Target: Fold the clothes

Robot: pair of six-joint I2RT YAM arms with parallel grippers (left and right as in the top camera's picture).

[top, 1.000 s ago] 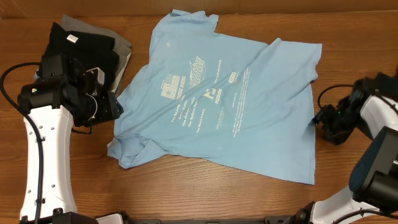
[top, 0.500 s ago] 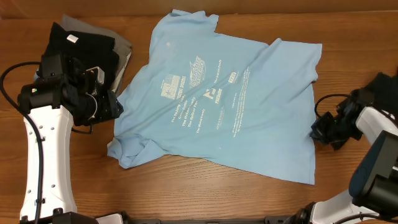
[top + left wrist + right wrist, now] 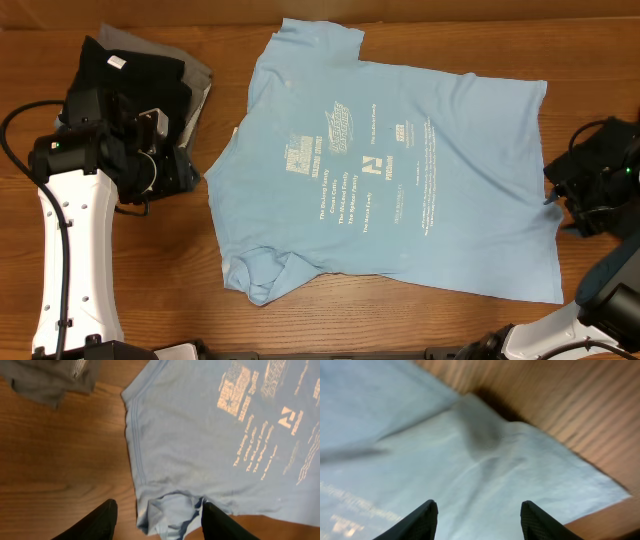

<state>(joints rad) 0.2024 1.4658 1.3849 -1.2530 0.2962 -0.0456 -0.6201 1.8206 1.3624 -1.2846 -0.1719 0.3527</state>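
Note:
A light blue T-shirt (image 3: 380, 170) with pale printed text lies spread flat on the wooden table, neck toward the left. Its lower-left sleeve (image 3: 262, 278) is crumpled. My left gripper (image 3: 185, 172) hangs just left of the shirt's neck end, open and empty. In the left wrist view its fingers (image 3: 157, 522) frame the crumpled sleeve (image 3: 170, 512). My right gripper (image 3: 556, 192) is at the shirt's right edge. In the right wrist view its fingers (image 3: 479, 522) are open above the blue cloth (image 3: 420, 460), near a corner of it.
A pile of black and grey folded shirts (image 3: 150, 70) lies at the back left, partly under my left arm; it also shows in the left wrist view (image 3: 50, 380). Bare wood table (image 3: 130, 280) lies around the shirt.
The blue shirt has slid to the right and lies flatter and more spread out. My right gripper moved right and back from the shirt's edge. The left arm has not moved.

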